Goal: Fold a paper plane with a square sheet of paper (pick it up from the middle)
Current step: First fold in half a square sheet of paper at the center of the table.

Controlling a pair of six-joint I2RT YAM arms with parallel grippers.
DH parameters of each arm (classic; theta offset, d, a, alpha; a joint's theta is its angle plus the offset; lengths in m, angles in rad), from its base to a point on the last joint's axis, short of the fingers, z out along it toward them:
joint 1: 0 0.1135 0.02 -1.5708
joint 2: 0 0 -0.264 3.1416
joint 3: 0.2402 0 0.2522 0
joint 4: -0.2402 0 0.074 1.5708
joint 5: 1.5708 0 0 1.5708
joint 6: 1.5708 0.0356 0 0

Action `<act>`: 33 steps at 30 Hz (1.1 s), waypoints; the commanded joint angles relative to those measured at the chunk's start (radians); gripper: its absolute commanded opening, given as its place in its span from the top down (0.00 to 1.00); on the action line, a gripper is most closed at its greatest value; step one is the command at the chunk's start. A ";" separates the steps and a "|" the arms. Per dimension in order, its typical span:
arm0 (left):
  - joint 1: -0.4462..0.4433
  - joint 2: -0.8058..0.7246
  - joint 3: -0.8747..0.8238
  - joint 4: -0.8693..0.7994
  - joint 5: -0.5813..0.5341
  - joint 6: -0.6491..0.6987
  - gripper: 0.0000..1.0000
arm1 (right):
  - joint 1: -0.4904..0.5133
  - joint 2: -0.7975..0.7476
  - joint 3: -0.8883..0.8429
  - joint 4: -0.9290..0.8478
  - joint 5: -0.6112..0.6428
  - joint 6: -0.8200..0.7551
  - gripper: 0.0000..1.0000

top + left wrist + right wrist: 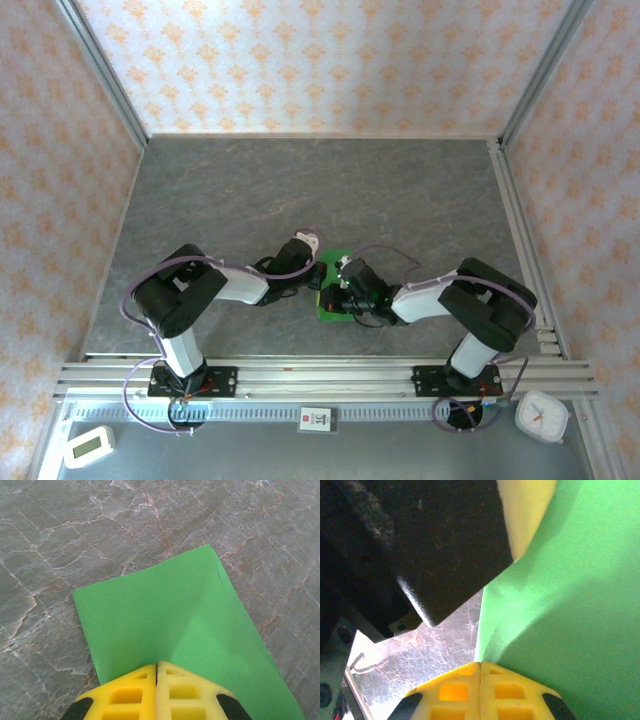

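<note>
Grey marbled bench (300, 190). Green square sheet of paper (175, 625) lies flat on it, front-centre, btwn the two arms. Fingers of left end effector (156, 667) almost together, tips at sheet's near edge. Right end effector (480, 666): no gap, tips over sheet's edge. Left most likely pinches paper; can't tell if right does.

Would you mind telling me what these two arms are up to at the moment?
The two arms meet over a green sheet of paper lying on the grey stone-patterned table, which is meant to become a paper plane. The left gripper and the right gripper both have their jaws shut or nearly shut, with the tips down at the sheet from opposite sides. The left one most likely pinches it; it is hard to tell whether the right one does. The paper looks flat, with no pointed plane shape yet.
</note>
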 commanded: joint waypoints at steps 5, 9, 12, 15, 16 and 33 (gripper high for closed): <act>0.012 0.056 -0.009 -0.073 -0.008 -0.009 1.00 | 0.020 -0.021 -0.012 -0.209 -0.015 -0.103 1.00; 0.012 0.068 -0.010 -0.066 -0.006 -0.011 1.00 | 0.059 -0.031 0.019 -0.297 -0.015 -0.153 1.00; 0.012 0.076 -0.012 -0.060 -0.005 -0.012 1.00 | 0.072 -0.049 0.000 -0.314 -0.028 -0.159 1.00; 0.013 0.076 -0.016 -0.057 -0.006 -0.010 1.00 | 0.074 -0.097 -0.045 -0.322 -0.031 -0.152 1.00; 0.013 0.076 -0.018 -0.057 -0.005 -0.010 1.00 | 0.074 -0.118 -0.058 -0.329 -0.032 -0.148 1.00; 0.015 0.076 -0.030 -0.049 0.000 -0.009 1.00 | 0.072 -0.302 0.069 -0.371 0.022 -0.100 1.00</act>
